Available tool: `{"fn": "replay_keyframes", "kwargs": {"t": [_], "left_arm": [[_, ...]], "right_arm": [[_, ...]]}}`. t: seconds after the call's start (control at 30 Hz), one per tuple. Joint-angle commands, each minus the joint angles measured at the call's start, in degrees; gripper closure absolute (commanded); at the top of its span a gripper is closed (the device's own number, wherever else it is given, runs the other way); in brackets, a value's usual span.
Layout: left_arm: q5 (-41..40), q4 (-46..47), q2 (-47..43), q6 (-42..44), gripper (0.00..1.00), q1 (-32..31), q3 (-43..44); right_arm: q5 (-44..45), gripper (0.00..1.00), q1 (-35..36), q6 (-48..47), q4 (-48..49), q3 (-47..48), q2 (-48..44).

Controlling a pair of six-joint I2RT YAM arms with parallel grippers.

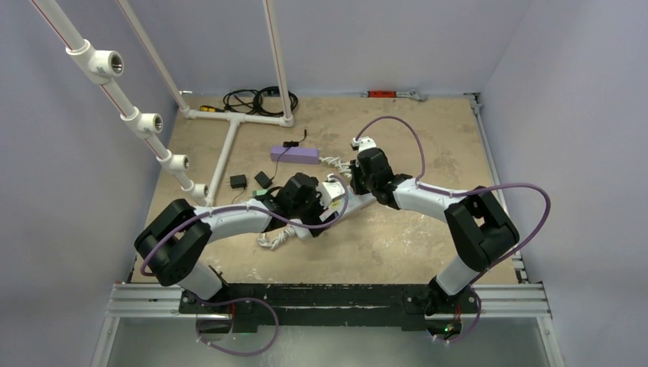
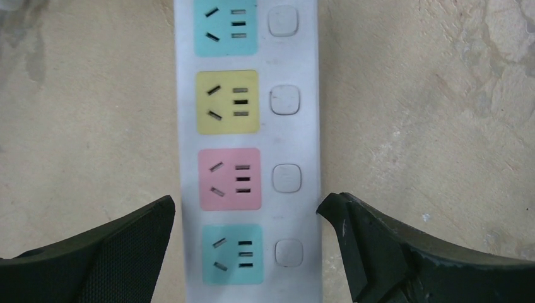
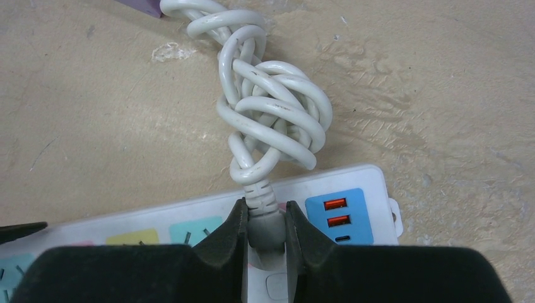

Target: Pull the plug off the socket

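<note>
1. Plug point(image 3: 264, 235) is seated in the socket point(image 2: 296, 132), next to the blue USB panel point(image 3: 337, 218) at the socket's end. The socket lies flat on the table point(image 1: 428, 229), between the two arms.
2. Left gripper point(image 2: 246, 203): jaws apart, one either side of the socket level with the pink outlet face point(image 2: 229, 179), holding nothing (contact with the socket's edges cannot be told).
3. Right gripper point(image 3: 265, 211): clamped on the plug body, ribbed strain relief point(image 3: 257, 192) showing just past the fingertips. The knotted white cord point(image 3: 271, 120) trails away beyond.
4. Risk, left: if those jaws do not brace the socket, it likely lifts with the plug and nothing separates.
5. Risk, right: only the fingertips hold a small, smooth body, so an off-axis pull could slip the grip or cant the pins.
6. Pose: left arm point(image 1: 229, 218) reaches in low from the left, wrist tilted down at a slant. Right arm point(image 1: 435, 197) reaches inward, wrist pitched down over the socket's end.
</note>
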Motion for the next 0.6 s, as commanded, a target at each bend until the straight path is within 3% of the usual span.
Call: {"fn": "replay_keyframes", "kwargs": {"t": [0.0, 0.33, 0.4, 0.57], "left_arm": [[3.5, -0.9, 2.8, 0.2, 0.06, 0.0, 2.4], [-0.9, -3.7, 5.2, -1.8, 0.07, 0.0, 4.2], [0.0, -4.2, 6.3, -2.1, 0.12, -0.1, 4.4], [0.2, -5.6, 8.4, -2.2, 0.35, -0.1, 5.7]], "right_arm": [[-4.5, 1.0, -0.1, 1.4, 1.0, 0.1, -1.2], [-4.3, 1.0, -0.2, 1.3, 1.1, 0.4, -0.2], [-4.2, 1.0, -0.2, 1.3, 1.2, 0.4, 0.1], [-3.3, 1.0, -0.2, 1.5, 1.2, 0.2, -0.1]]}}
